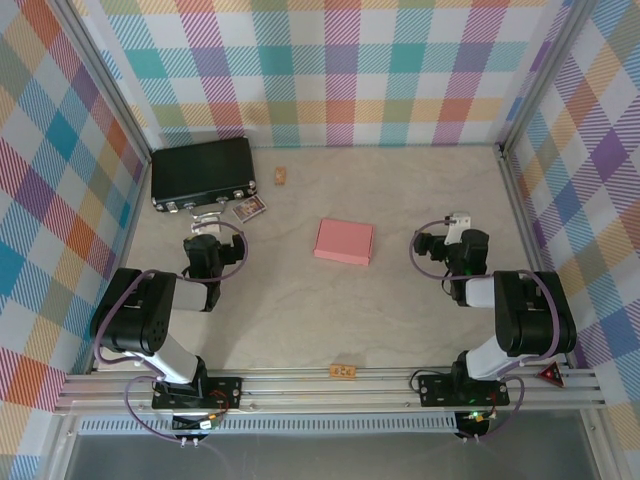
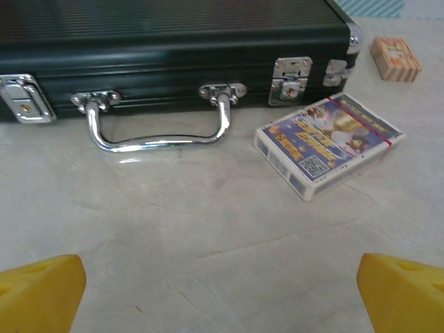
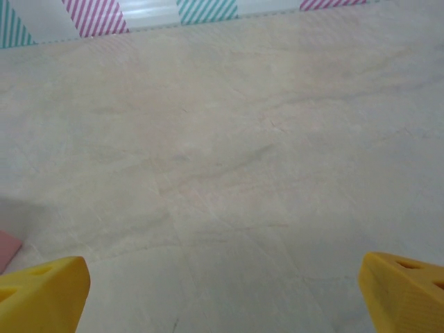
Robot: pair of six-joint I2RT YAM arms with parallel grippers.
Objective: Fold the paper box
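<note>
The box [image 1: 344,242] lay in the middle of the table [image 1: 300,310], between the arms and touched by neither. It looked like a closed block, though the top view was too coarse to be sure. The left gripper [image 2: 222,295] stood spread and empty, facing the case [image 2: 166,41] and a card pack [image 2: 326,142]. The right gripper [image 3: 222,295] was spread wide over bare table, holding nothing.

Paper box [image 3: 5,248] — cropped (left edge)
</note>
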